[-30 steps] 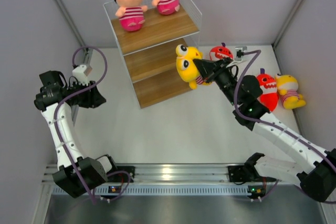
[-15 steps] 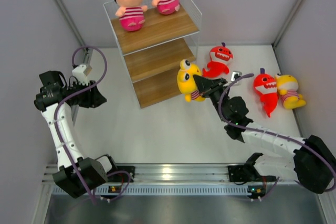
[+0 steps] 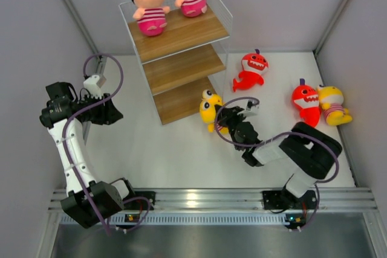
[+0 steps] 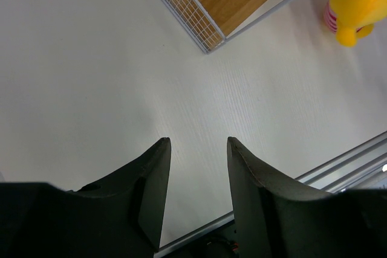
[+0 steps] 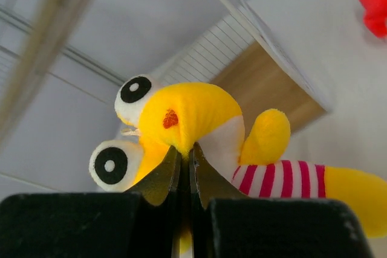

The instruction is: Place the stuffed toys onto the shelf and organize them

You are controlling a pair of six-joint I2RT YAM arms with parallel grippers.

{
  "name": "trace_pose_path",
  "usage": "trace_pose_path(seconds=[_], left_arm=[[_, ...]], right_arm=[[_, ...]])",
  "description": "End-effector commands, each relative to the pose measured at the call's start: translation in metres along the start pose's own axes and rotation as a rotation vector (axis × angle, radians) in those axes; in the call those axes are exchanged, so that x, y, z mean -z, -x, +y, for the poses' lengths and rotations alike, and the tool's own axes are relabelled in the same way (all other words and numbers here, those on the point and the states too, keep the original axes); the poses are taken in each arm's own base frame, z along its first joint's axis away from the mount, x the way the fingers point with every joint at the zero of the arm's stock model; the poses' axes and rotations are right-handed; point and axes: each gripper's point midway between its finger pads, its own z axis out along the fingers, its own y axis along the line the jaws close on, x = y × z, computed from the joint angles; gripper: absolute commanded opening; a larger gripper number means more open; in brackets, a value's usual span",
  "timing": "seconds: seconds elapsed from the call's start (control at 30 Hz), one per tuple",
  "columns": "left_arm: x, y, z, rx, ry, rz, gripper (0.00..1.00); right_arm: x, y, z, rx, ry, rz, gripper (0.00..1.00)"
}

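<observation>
The right hand (image 5: 188, 149) has its fingers pressed together on a fold of plush at the face of a yellow doll (image 5: 199, 110). It pinches the doll just off the front right corner of the shelf (image 3: 181, 64), beside the lowest board. Whether the doll's feet touch the desk (image 3: 181, 155) is hard to tell from above. The left hand (image 4: 198, 149) hangs spread and empty over bare desk. Two boy dolls (image 3: 151, 1) sit on the top board; two sharks (image 3: 251, 67) and a second yellow doll (image 3: 332, 106) lie to the right. The pinch is thin, so a slow carry seems wise. The hand should bring the doll in through the open front, set it upright well in on a free board, and part the fingers only once it rests.
</observation>
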Motion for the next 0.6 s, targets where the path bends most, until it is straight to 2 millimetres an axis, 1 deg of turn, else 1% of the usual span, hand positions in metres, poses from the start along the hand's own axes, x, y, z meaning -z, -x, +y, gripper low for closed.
trace_pose_path(seconds=[0.0, 0.03, 0.1, 0.13, 0.2, 0.27, 0.37, 0.4, 0.47, 0.5, 0.53, 0.57], left_arm=[[0.004, 0.007, -0.001, -0.031, 0.012, -0.040, 0.48], [0.004, 0.007, -0.001, -0.031, 0.015, -0.037, 0.48], [0.005, 0.006, 0.001, -0.035, 0.025, -0.031, 0.48], [0.005, 0.006, 0.002, -0.033, 0.027, -0.030, 0.48], [0.004, 0.005, 0.003, -0.037, 0.030, -0.028, 0.48], [0.004, 0.005, 0.002, -0.033, 0.026, -0.028, 0.48], [0.005, 0.006, 0.000, -0.029, 0.024, -0.030, 0.48], [0.006, 0.007, -0.002, -0.027, 0.018, -0.033, 0.48], [0.008, 0.011, -0.013, -0.021, -0.030, -0.052, 0.48], [0.008, 0.013, -0.019, -0.018, -0.059, -0.064, 0.49], [0.009, 0.016, -0.030, -0.016, -0.115, -0.089, 0.50], [0.010, 0.018, -0.037, -0.012, -0.149, -0.100, 0.51]], right_arm=[[-0.007, 0.054, 0.056, -0.235, 0.178, -0.272, 0.00], [-0.012, 0.044, 0.055, -0.214, 0.178, -0.252, 0.00], [-0.019, 0.040, 0.065, -0.212, 0.193, -0.258, 0.00], [-0.023, 0.033, 0.065, -0.204, 0.193, -0.248, 0.00], [-0.028, 0.031, 0.073, -0.209, 0.212, -0.251, 0.00], [-0.029, 0.027, 0.075, -0.208, 0.219, -0.243, 0.00], [-0.024, 0.026, 0.078, -0.183, 0.223, -0.236, 0.00], [-0.020, 0.029, 0.082, -0.184, 0.230, -0.239, 0.00], [-0.011, 0.027, 0.084, -0.155, 0.227, -0.228, 0.00], [-0.007, 0.030, 0.089, -0.157, 0.232, -0.230, 0.00], [-0.001, 0.029, 0.095, -0.160, 0.233, -0.223, 0.00], [0.002, 0.027, 0.094, -0.144, 0.227, -0.218, 0.00]])
